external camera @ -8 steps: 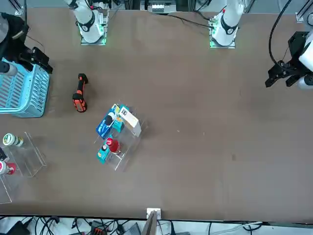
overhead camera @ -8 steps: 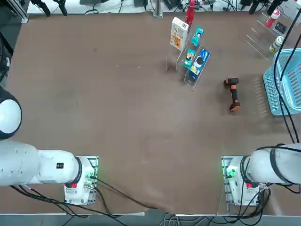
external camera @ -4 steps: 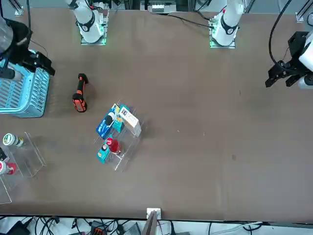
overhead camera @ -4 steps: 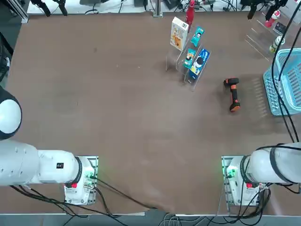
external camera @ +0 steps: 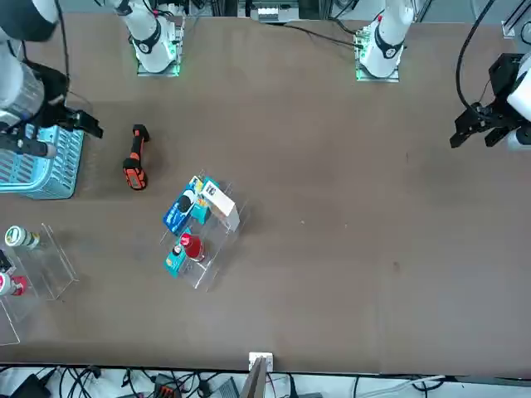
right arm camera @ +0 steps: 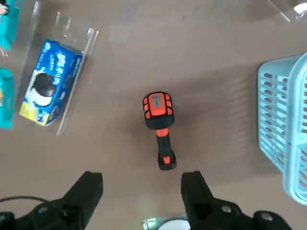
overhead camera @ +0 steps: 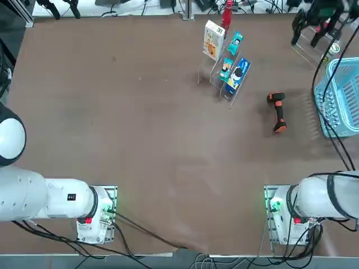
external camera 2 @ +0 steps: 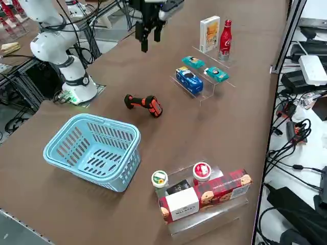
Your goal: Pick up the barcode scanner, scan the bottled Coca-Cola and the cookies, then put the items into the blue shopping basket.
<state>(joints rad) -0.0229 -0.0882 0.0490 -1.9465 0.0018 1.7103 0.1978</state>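
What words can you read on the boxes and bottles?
"WALKERS", probably: white label on the red tartan cardboard box.
White script on the slim red bottle: too small to read.
White and yellow cookie box: print blurred.
Blue packet: print blurred.
Black and orange scanner, below the open tool: no writing seen.

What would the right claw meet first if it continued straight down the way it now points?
Probably the barcode scanner. The open right claw points down at the table, and the scanner's handle lies between its fingers in the wrist view. Height above it is unclear.
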